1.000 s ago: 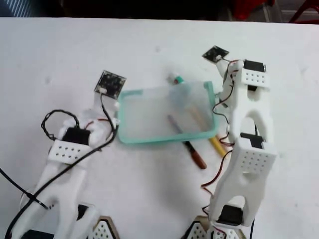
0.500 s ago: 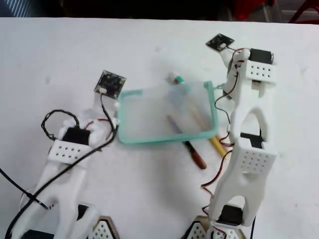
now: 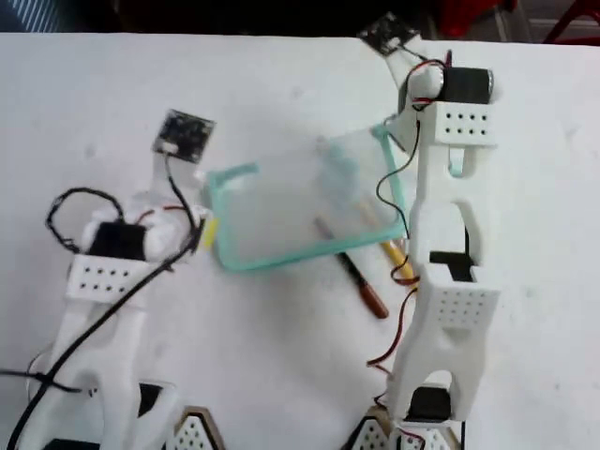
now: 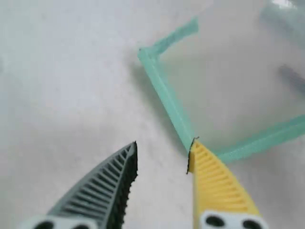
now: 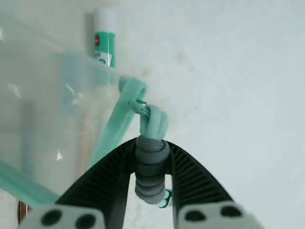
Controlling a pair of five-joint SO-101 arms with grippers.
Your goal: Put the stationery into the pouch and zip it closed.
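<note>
1. One relation decides the next move: the zip pull (image 5: 152, 124) sits at the far right corner of the pouch (image 3: 272, 206), already between the right gripper's (image 5: 151, 145) jaws, which are pinched on its loop.
2. Pouch lies flat-ish on the table (image 3: 141, 75) between the two arms, with its long axis running left to right and the right end skewed away from the arm bases.
3. Far long edge shows teal trim only as a stub at the left corner. My read is that this is the open mouth, so the zip line runs from the pull toward the left.
4. Left gripper (image 4: 163, 143) is at the near left corner, jaws spread and holding nothing. The yellow finger (image 4: 209, 181) touches the teal short edge and the grey finger (image 4: 105, 186) is off on bare table.
5. Right arm (image 3: 450, 187) is nearer the pull and the left is nearer the bracing corner.
6. Glue stick (image 5: 105, 38) lies just beside the pull's corner, at the pouch's far edge. I can't tell if it's inside.
7. Dark pen (image 3: 364, 289) and yellow pencil (image 3: 396, 255) cross the near edge by the right corner with their ends sticking out. Whether they are in or under the pouch is unclear.
8. Risk, in my judgement: zipping now leaves stationery outside, and a one-finger brace lets the pouch slide.
</note>
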